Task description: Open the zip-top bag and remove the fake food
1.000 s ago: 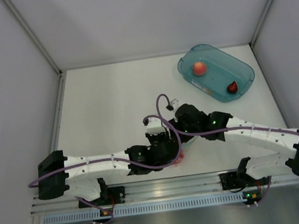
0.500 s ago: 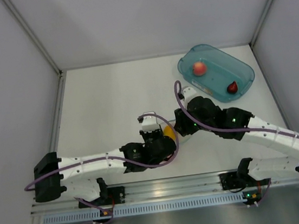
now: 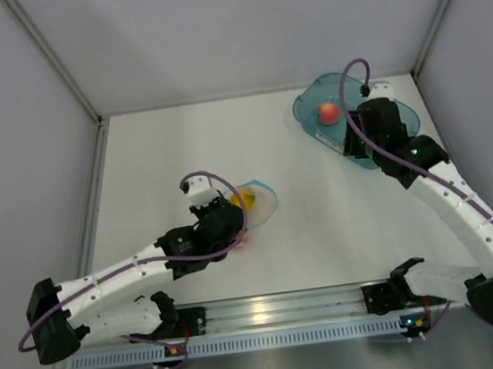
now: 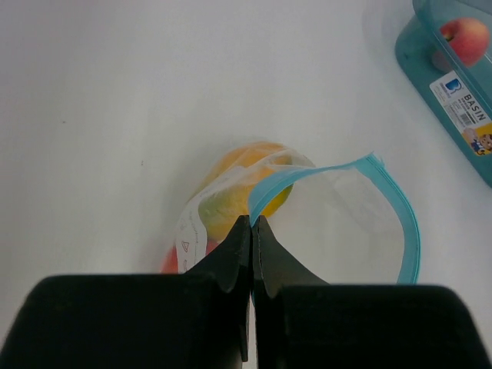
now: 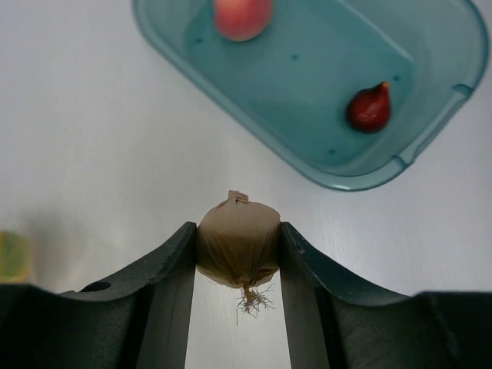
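- The left gripper [image 4: 251, 224] has its jaws pressed together on the rim of the small, clear, crinkly zip-top bag [image 4: 338, 223]. It pinches the film just where the teal-blue zip strip [image 4: 407, 231] begins.
- The zip-top bag is held up by its rim over the white table [image 3: 161, 150] left of centre, with its mouth gaping toward 3 o'clock in the left wrist view. The film is thin, limp and slick, so it will likely slide and collapse unless one lip is kept pinned. The stiffer zip strip looks the better hold.
- Inside sits a yellow-orange mango-shaped toy [image 4: 246, 157], with a red toy ball [image 4: 171, 261] at its 7 o'clock. Both look like light, hard, smooth plastic, apt to roll, and are best gripped across the middle.
- The right gripper [image 5: 238, 247] is partly closed, clamped on a tan onion-shaped toy [image 5: 238, 234] with rootlets hanging below.
- The teal translucent rectangular tub [image 5: 430, 115] lies at 12 to 1 o'clock of that toy. It holds a pinkish peach ball [image 5: 241, 15] and a dark red piece [image 5: 369, 108]. The toy seems to hang just short of the rim, though its height is hard to judge.
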Tool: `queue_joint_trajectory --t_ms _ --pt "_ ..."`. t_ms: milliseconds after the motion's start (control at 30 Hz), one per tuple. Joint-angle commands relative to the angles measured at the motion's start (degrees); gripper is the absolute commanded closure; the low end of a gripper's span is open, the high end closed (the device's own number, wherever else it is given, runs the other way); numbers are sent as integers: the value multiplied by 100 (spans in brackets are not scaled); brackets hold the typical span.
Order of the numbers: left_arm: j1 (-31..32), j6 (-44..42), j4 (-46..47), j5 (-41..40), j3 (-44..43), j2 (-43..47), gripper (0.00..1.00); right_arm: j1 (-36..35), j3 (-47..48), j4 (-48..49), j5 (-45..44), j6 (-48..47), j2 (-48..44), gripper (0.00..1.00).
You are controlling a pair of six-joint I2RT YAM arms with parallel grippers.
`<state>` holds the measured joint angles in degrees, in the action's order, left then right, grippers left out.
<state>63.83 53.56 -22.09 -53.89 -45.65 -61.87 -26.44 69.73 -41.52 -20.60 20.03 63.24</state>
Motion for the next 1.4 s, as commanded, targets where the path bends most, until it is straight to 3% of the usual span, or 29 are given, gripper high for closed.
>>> queue_joint_trajectory --t_ms 0,233,333,367,433,533,567,667,767,800,867,933,1067,1133,1367 --pt "-266 -232 -33 317 91 297 100 987 294 564 -208 -210 530 78" --pt "-512 -364 -24 861 118 570 100 1984 857 1339 -102 -412 2408 69" --pt "-512 -381 -24 1020 109 649 100 2090 1191 1418 -172 -562 3131 57" --pt "-521 -381 -24 1108 109 667 100 2099 1279 1401 -181 -570 3289 49" --pt "-521 -355 -15 1179 109 702 100 2125 1498 1366 -163 -676 3658 44" --pt "-521 -337 -24 1284 74 711 100 2116 1640 1339 -111 -676 3836 7" --pt "-521 -329 -15 1328 30 694 100 2116 1622 1357 -67 -650 3801 1" --pt "-521 -250 -6 1398 -40 650 100 2107 1535 1374 108 -598 3564 1" --pt "-521 -118 3 1416 -93 579 100 2107 1184 1497 958 -255 3160 1" --pt "-521 -22 3 1390 -119 536 100 2134 1087 1550 1727 -211 2950 1" --pt "-521 75 -6 1346 -155 483 100 2116 702 1795 2460 86 2712 1" --pt "-512 233 3 1285 -181 369 100 2064 463 1901 2753 307 2318 9" --pt "-521 505 3 1188 -216 193 100 1547 -125 1946 2781 808 1587 30" --pt "-512 602 3 1109 -225 105 100 1248 -249 1858 2702 905 1192 36" --pt "-521 1068 11 872 -225 -18 100 -824 -802 2138 2158 1784 382 46"
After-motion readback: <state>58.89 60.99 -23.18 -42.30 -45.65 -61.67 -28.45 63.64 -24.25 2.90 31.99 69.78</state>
